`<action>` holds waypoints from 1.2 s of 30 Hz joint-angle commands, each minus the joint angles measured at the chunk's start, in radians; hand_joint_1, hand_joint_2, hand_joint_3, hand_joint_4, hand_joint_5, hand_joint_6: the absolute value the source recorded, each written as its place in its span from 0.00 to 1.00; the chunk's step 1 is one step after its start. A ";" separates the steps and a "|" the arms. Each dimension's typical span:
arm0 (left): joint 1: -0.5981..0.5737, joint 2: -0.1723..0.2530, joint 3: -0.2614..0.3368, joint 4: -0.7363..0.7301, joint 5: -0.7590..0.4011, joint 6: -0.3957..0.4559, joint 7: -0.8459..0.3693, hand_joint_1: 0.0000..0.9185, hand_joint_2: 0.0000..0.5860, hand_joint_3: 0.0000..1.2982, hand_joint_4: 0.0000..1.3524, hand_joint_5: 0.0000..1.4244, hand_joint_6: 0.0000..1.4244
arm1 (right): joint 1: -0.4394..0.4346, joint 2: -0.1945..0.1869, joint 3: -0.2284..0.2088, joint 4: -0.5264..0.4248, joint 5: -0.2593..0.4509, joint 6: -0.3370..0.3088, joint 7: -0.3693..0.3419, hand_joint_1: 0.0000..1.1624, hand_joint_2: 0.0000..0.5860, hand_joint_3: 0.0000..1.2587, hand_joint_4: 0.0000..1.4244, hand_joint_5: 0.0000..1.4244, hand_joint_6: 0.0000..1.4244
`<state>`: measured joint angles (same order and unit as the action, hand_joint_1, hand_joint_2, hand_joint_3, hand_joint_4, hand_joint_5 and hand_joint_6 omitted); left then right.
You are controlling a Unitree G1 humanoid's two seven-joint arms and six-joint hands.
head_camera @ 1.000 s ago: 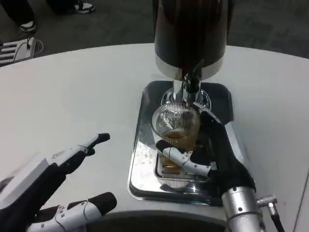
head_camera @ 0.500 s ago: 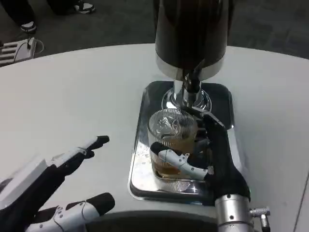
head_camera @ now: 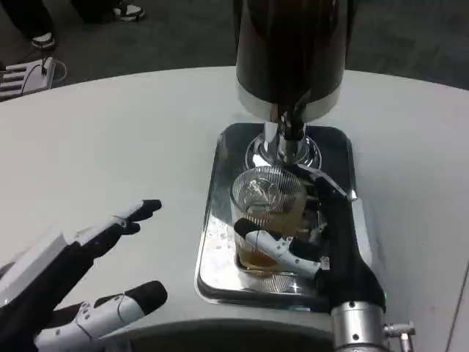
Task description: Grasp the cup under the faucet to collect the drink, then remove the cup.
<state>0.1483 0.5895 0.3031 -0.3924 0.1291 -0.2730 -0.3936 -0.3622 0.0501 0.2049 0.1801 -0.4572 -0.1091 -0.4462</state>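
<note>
Cup (head_camera: 267, 213) sits nearer the robot than it did a second ago – then its rim was directly beneath the faucet (head_camera: 292, 132), now it sits a little forward of the spout on the metal tray (head_camera: 212, 242). Amber drink fills roughly the lower part of the ribbed glass; no stream visible from the spout. Judgement: collection looks done and the removal step has begun, though the cup has not left the tray yet.

Right hand (head_camera: 322, 235) – clamped on the cup. One white-and-black finger wraps across the near face of the glass low down, and the black body of the hand presses against its right side. Grip is more closed than in the earlier frames; forearm has pulled back with it.

Left hand (head_camera: 88, 279) lies over the white table (head_camera: 110, 139) at lower left, well apart from the tray, fingers spread and holding nothing. It has shifted only slightly upward and left.

Dispenser (head_camera: 289, 51) stands at the back of the tray, unchanged
</note>
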 commanded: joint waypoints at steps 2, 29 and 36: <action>-0.020 0.014 -0.004 0.035 0.000 -0.027 0.000 0.00 0.18 0.10 0.07 0.10 0.07 | 0.050 -0.012 0.006 -0.069 0.014 -0.017 0.049 0.76 0.52 0.73 0.81 0.88 1.00; -0.163 0.010 -0.145 0.106 0.113 -0.071 0.011 0.00 0.18 0.09 0.05 0.07 0.06 | 0.354 -0.077 -0.071 -0.548 0.157 0.053 0.337 0.76 0.53 0.80 0.87 0.95 1.00; -0.093 -0.009 -0.155 0.023 0.131 -0.057 0.016 0.00 0.18 0.09 0.04 0.07 0.05 | 0.435 -0.119 -0.096 -0.675 0.203 0.072 0.420 0.77 0.54 0.81 0.88 0.96 1.00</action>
<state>0.0241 0.5828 0.1464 -0.3395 0.2477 -0.3342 -0.3883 0.0504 -0.0596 0.1169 -0.4342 -0.2812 -0.0317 -0.0467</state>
